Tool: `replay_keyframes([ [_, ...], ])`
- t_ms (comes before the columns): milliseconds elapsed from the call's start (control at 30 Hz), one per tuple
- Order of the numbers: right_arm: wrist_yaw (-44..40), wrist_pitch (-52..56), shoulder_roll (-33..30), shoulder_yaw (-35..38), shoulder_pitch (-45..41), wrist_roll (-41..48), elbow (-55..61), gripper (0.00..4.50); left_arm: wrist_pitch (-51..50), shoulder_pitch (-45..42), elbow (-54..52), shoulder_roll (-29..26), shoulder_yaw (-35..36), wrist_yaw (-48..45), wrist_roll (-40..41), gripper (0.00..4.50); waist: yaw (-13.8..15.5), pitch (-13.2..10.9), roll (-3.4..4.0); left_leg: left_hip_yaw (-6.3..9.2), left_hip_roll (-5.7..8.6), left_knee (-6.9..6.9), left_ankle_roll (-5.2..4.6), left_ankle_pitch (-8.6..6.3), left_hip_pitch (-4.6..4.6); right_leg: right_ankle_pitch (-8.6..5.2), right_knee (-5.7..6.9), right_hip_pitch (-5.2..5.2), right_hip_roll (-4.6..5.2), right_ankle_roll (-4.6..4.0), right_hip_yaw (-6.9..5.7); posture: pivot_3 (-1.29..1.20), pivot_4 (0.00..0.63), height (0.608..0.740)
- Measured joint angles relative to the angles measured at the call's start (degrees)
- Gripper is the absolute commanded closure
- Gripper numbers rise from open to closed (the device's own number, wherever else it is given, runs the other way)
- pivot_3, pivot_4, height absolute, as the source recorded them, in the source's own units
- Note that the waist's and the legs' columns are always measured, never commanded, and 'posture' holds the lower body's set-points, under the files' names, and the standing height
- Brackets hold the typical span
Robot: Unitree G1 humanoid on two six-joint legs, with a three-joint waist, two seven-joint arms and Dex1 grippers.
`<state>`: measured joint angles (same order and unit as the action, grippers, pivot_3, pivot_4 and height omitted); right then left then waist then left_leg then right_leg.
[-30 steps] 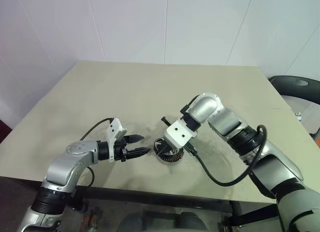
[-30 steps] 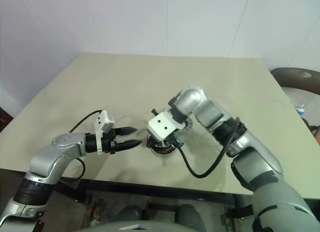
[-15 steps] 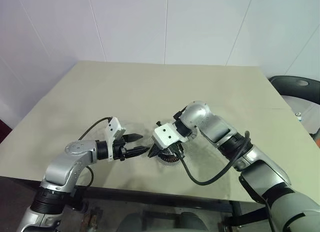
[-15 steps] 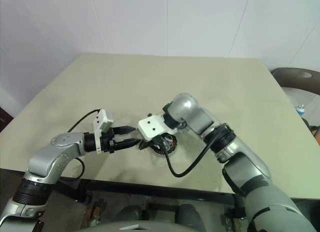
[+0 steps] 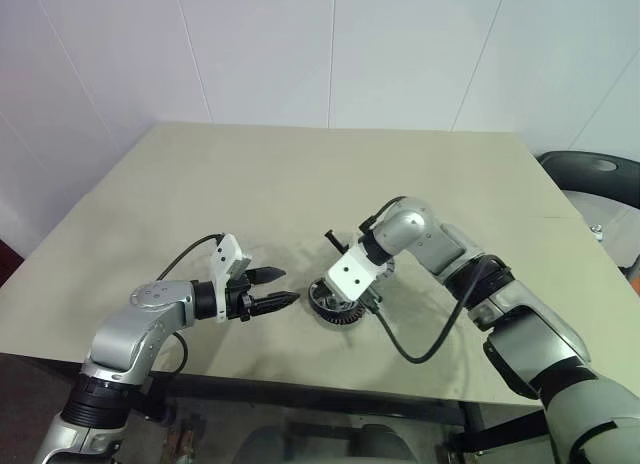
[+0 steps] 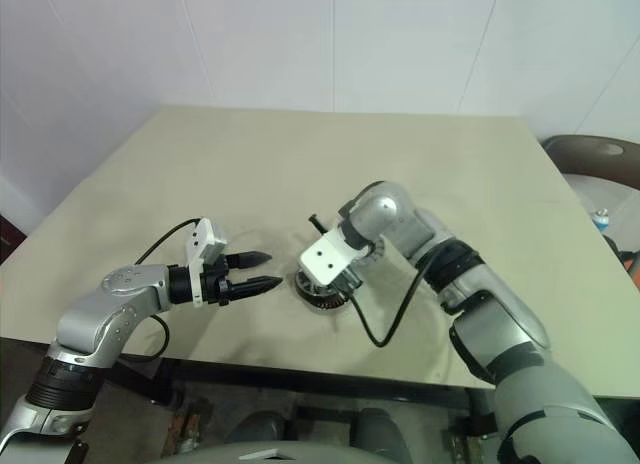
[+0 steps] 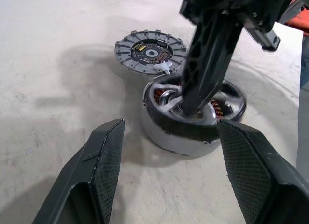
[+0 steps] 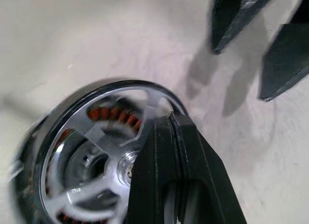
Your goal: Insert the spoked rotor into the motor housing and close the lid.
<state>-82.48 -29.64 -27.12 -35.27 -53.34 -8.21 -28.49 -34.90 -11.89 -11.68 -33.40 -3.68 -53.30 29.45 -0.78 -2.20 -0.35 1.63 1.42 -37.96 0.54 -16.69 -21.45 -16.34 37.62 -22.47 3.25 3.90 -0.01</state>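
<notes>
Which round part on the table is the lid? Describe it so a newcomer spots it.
On the beige table, find the two grippers near the front edge; between them sits the silver motor housing with the black spoked rotor in it. The lid lies flat just beyond it: a thin grey disc with a toothed rim, no copper.

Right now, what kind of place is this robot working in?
Probably a lab or test room: a plain beige table against bare white walls, a dark chair beside it, and a taken-apart motor, housing and lid, laid out.
</notes>
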Motion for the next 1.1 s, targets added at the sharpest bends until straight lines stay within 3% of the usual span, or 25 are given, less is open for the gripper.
replay_keyframes([
  [300, -0.8, -6.1, -2.8, 0.1, -0.2, -1.1, 0.1, 4.48, 0.0, 0.0, 0.3, 0.3, 0.0, 0.1, 0.0, 1.25, 0.1, 0.0, 0.00, 0.00, 0.00, -0.02, 0.00, 0.00, 0.04, 0.00, -0.01, 0.06, 0.01, -0.01, 0.00, 0.00, 0.000, 0.740],
  [633, 1.8, -5.1, -0.1, 0.8, -0.3, -0.4, -0.6, 4.48, 0.3, -0.2, 0.8, 0.8, 0.0, 0.0, -0.1, 1.25, 0.0, 0.0, 0.00, 0.00, -0.01, -0.01, 0.01, 0.01, 0.02, 0.00, 0.00, 0.02, 0.00, -0.01, 0.01, 0.00, 0.000, 0.740],
  [733, 1.1, 1.1, 2.0, 3.1, -0.4, 4.0, 0.8, 4.48, 0.3, -0.2, 0.8, 0.9, 0.0, 0.0, -0.1, 1.25, 0.0, 0.0, 0.00, 0.01, -0.02, -0.01, 0.01, 0.01, 0.03, 0.00, 0.02, 0.01, 0.00, 0.00, 0.01, 0.00, 0.000, 0.740],
  [967, -3.6, 29.3, 3.9, 9.8, -4.7, 17.1, 11.2, 4.48, 0.3, -0.1, 0.8, 0.9, 0.0, 0.0, -0.1, 1.25, 0.2, 0.0, 0.01, 0.02, -0.01, -0.01, 0.01, 0.00, -0.01, -0.01, 0.02, -0.01, 0.05, -0.01, 0.00, 0.00, 0.000, 0.740],
  [1033, -3.6, 30.4, 3.6, 10.5, -5.6, 17.3, 10.9, 4.48, 0.3, 0.0, 0.8, 0.9, 0.0, 0.1, -0.1, 1.25, 0.1, 0.0, 0.01, 0.02, 0.00, -0.01, 0.01, 0.00, 0.00, -0.01, 0.02, 0.01, 0.07, -0.02, 0.00, 0.00, 0.000, 0.740],
  [1100, -3.0, 21.5, 1.9, 10.4, -6.3, 13.4, 6.9, 4.48, 0.3, 0.0, 0.8, 1.1, 0.0, 0.1, -0.1, 1.25, 0.2, 0.0, 0.01, 0.01, 0.04, -0.01, 0.01, -0.01, 0.00, -0.01, 0.01, 0.02, 0.08, -0.02, 0.00, 0.00, 0.000, 0.740],
])
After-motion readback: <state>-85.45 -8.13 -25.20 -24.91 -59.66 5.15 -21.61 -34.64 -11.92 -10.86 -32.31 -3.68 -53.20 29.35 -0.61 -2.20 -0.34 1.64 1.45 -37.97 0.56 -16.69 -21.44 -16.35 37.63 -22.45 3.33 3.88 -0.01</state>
